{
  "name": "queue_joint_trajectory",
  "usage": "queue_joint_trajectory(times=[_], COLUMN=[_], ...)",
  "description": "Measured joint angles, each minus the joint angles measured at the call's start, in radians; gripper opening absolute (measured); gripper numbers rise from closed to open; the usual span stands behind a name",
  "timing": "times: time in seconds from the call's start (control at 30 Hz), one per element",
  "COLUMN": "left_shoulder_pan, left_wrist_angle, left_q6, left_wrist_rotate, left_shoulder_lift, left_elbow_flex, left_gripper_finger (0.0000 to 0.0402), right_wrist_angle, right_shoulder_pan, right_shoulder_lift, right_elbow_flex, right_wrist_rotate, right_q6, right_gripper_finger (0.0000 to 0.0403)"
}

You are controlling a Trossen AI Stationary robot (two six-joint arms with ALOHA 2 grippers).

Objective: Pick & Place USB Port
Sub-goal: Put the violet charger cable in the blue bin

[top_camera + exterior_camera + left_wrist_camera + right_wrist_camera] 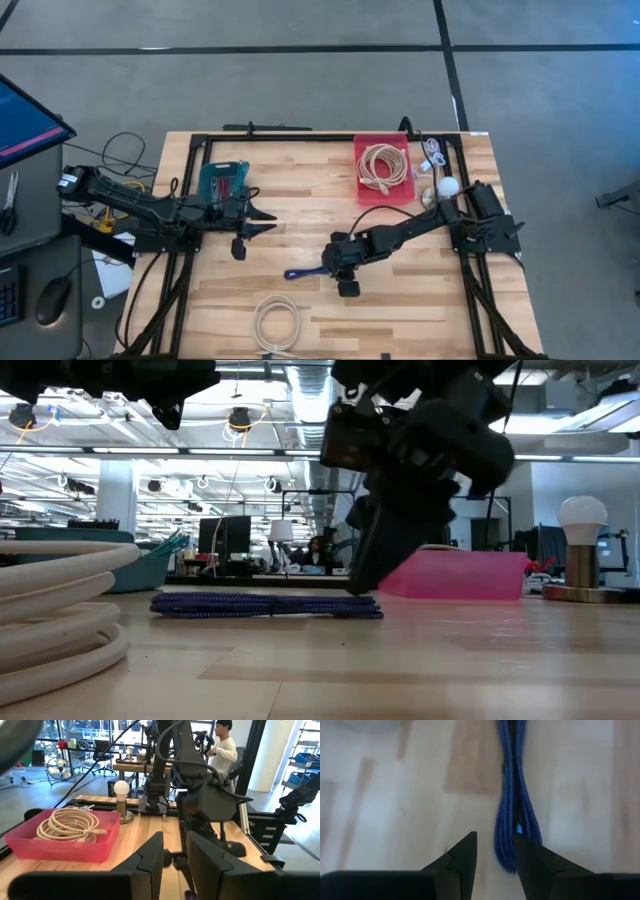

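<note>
A blue braided cable bundle (305, 272) lies flat on the wooden table near its middle, stretched out long in the low view (265, 604). My right gripper (495, 852) slants down over the bundle's right end, open. That looped end (509, 857) lies between the two fingers, close to one of them. My left gripper (265, 222) hangs level above the table left of centre, only a little open, with nothing to be seen between its fingers (150, 860). My right gripper comes from above and the table's right, its fingers pointing along the cable and standing on either side of the looped end (512, 845). Whether a finger touches the cable, I cannot tell. The cable lies flat on the table.
A red tray (362, 190) with a coiled beige cable (383, 165) stands at the back right, a bulb lamp (447, 187) beside it. A teal bin (222, 180) sits behind my left gripper. A white coiled cable (277, 322) lies at the near edge. A person (225, 750) stands beyond the table.
</note>
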Motion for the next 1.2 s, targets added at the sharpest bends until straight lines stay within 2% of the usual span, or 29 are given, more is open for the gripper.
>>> queue_joint_trajectory(times=[0.4, 0.5, 0.63, 0.8, 1.03, 1.2], left_shoulder_pan=[0.0, 0.0, 0.0, 0.0, 0.0, 0.0], left_wrist_angle=[0.0, 0.0, 0.0, 0.0, 0.0, 0.0], left_q6=[0.0, 0.0, 0.0, 0.0, 0.0, 0.0], left_wrist_rotate=[0.0, 0.0, 0.0, 0.0, 0.0, 0.0], left_shoulder_lift=[0.0, 0.0, 0.0, 0.0, 0.0, 0.0], left_elbow_flex=[-0.001, -0.001, -0.001, -0.001, -0.001, -0.001], left_gripper_finger=[0.0085, 0.0085, 0.0085, 0.0085, 0.0085, 0.0085], right_wrist_angle=[0.009, 0.005, 0.001, -0.02, -0.063, -0.126], right_shoulder_pan=[-0.021, -0.022, -0.028, -0.033, -0.061, -0.096], right_shoulder_lift=[0.015, 0.015, 0.015, 0.01, -0.084, -0.203], right_elbow_flex=[0.002, 0.002, 0.002, 0.002, 0.001, 0.001], right_wrist_rotate=[-0.03, -0.03, -0.04, -0.056, -0.041, 0.061], right_q6=[-0.001, -0.002, -0.031, -0.054, -0.089, -0.134], right_gripper_finger=[0.0113, 0.0084, 0.0013, 0.0004, 0.0001, 0.0001])
